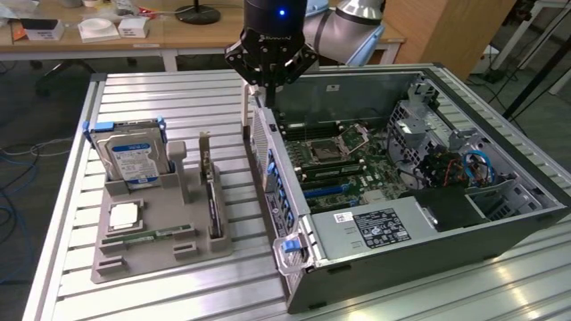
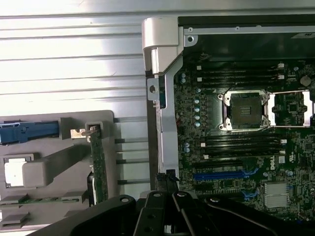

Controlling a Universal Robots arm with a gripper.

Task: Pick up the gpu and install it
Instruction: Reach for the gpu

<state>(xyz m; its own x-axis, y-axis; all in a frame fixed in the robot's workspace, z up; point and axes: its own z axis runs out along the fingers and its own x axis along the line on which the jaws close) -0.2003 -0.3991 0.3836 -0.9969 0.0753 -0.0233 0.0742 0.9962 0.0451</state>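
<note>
The gpu [image 1: 214,207] is standing on edge in the gray holder [image 1: 134,264], just beside the open computer case [image 1: 402,251], while farther back the gripper [image 1: 266,97] is hovering over the case's edge, jaws closed together.

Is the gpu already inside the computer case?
No, the gpu stands on edge in the gray holder beside the case.
</note>
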